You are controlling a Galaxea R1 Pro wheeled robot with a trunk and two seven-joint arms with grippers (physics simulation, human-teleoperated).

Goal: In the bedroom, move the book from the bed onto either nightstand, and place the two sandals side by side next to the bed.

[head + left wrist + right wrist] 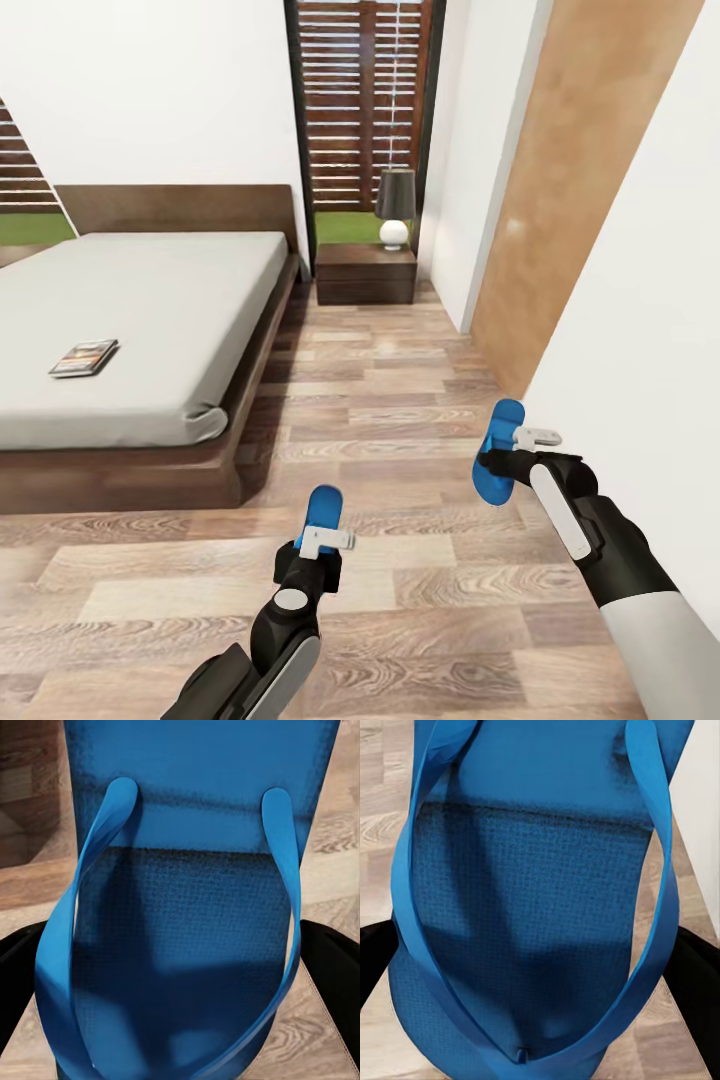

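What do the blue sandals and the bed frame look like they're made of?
The sandals: likely matte foam or rubber, with a fine woven-looking texture on the footbed and smooth, flexible straps. The bed frame: dark brown wood by its look, smooth with a low sheen.

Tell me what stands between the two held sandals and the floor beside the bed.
Nothing visible. The left gripper holds one sandal, the right gripper the other sandal. Bare wood floor runs from both to the bed; the nightstand stands farther back.
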